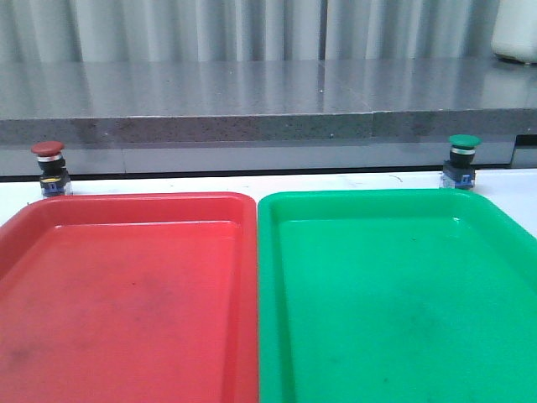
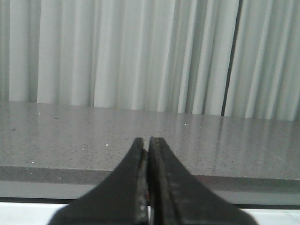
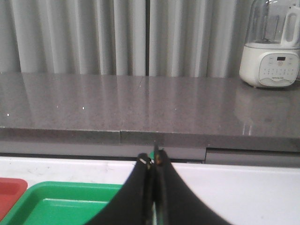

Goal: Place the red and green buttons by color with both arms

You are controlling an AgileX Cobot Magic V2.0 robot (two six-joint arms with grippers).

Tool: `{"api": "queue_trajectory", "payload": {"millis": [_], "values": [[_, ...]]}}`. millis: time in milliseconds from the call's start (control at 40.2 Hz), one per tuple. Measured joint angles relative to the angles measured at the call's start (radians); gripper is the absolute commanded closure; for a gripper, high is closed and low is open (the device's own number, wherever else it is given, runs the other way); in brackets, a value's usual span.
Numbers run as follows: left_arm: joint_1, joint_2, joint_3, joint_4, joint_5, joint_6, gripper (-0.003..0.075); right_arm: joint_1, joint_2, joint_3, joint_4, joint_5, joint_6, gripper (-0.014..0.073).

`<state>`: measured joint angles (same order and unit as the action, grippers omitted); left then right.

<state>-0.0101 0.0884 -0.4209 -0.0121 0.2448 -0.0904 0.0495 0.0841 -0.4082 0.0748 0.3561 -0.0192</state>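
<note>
The red button (image 1: 49, 166) stands upright on the white table, just behind the far left corner of the red tray (image 1: 126, 285). The green button (image 1: 461, 159) stands upright behind the far right corner of the green tray (image 1: 394, 285). Neither arm shows in the front view. In the left wrist view my left gripper (image 2: 148, 139) is shut, fingers pressed together with nothing between them, facing the grey counter. My right gripper (image 3: 153, 157) is likewise shut and empty, held high and pointing level toward the counter. Both buttons are almost wholly hidden behind the fingers in the wrist views.
The two trays lie side by side and fill the near table. A raised grey stone counter (image 1: 252, 109) runs along the back, with pleated curtains behind it. A white blender (image 3: 274, 47) stands on the counter at the right. A corner of the red tray (image 3: 10, 192) shows.
</note>
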Motion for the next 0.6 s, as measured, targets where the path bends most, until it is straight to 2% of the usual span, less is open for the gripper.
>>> {"api": "queue_trajectory", "payload": {"millis": [199,398,596], "values": [[0.000,0.180,-0.162,0.000,0.150,0.000,0.0740,0.000,0.172,-0.154,0.000,0.139,-0.009,0.0664],[0.000,0.319,-0.177,0.000,0.208,0.000,0.0740,0.000,0.333,-0.178,-0.008,0.195,-0.011,0.0664],[0.000,0.417,-0.177,0.000,0.212,0.000,0.0740,0.000,0.462,-0.170,-0.014,0.202,-0.011,0.0664]]}}
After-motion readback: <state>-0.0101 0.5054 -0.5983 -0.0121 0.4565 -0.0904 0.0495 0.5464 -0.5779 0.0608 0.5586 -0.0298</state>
